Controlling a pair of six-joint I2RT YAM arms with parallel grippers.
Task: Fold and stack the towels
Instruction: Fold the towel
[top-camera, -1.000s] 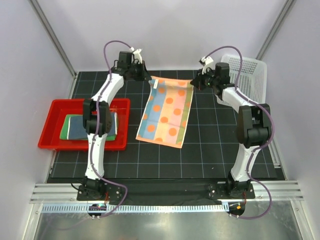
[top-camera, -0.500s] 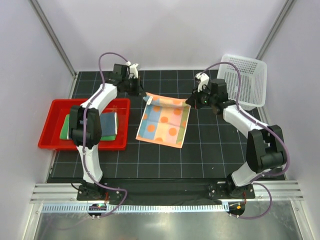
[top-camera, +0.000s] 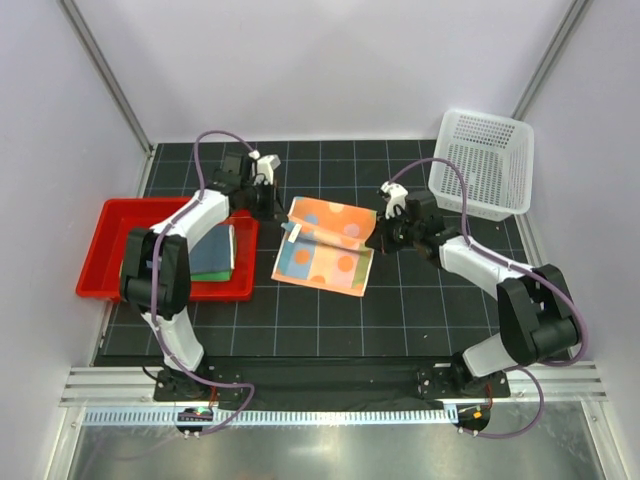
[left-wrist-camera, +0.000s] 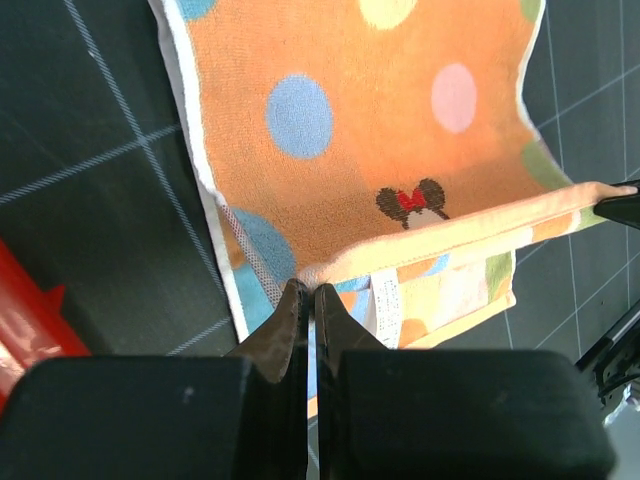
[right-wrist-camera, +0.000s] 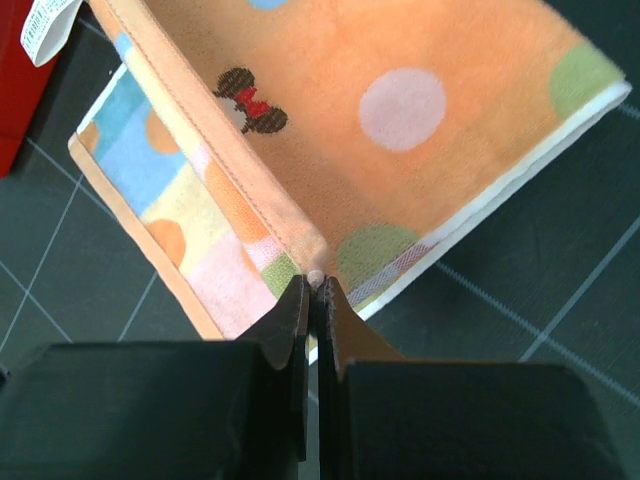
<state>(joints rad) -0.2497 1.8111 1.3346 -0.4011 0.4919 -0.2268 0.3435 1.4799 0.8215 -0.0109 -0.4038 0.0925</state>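
Sitting just left of the orange dotted towel with a cartoon mouse (top-camera: 325, 245): a red plastic tray (top-camera: 100, 272), near the towel's left edge but not touching it. In the tray a folded dark blue towel (top-camera: 213, 250) lies on a plain green towel (top-camera: 205, 273), of which only an edge shows.

Left pincer (left-wrist-camera: 308, 290) is at the orange towel's far left corner, pressed together and pinching the hem beside a white care label (left-wrist-camera: 385, 300).

The orange towel sits mid-way across the black gridded tabletop (top-camera: 420, 300). Its near half lies flat, pastel-checked face up. Its far half is raised and leans over the near half, hem stretched between the two pincers, mouse print on the lifted face.

Right pincer (right-wrist-camera: 313, 282) is at the towel's far right corner, pressed together on the hem.

White mesh basket (top-camera: 480, 165) stands right of and beyond the towel, well apart.
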